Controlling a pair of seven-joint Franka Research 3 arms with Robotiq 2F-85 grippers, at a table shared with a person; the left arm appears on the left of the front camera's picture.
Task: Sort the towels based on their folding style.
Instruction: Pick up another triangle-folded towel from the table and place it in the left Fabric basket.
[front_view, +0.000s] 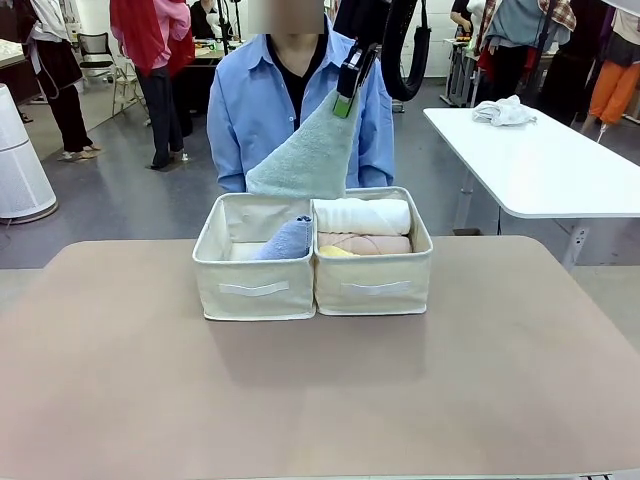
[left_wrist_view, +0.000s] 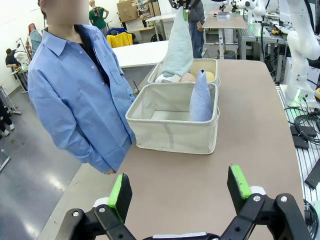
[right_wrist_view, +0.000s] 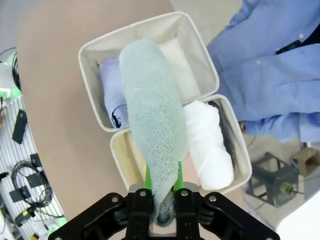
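The right end effector (front_view: 347, 103) is clamped on the tip of the grey-green cone towel (front_view: 305, 155), which hangs point-up above the two beige bins, its wide base just over the back rim where they meet. In the right wrist view the green pads pinch only the narrow end, and the body of the cone droops across both bins.

The left bin (front_view: 254, 288) holds the lavender-blue cone towel (front_view: 284, 241), leaning at about 3 o'clock in that bin with open floor to its 9 o'clock. The right bin (front_view: 373, 287) holds the rolls: the white roll (front_view: 362, 215) at 12 o'clock, the pink roll (front_view: 365, 243) in front of it and a yellow roll (front_view: 335, 251) showing at 7 o'clock.

Judged from this, the cone belongs with the other cone, so the step is to carry it toward 9 o'clock until its base is wholly over the left bin's open floor, then lower it. Doing it well likely means:
- clearing the shared wall before descending, so the base does not catch on it;
- coming down straight, so the cone stands rather than flops;
- staying off the lavender-blue cone;
- releasing only once the base rests.

The left end effector (left_wrist_view: 179, 192) has its fingers spread apart, empty, high over the counter (front_view: 320, 390).
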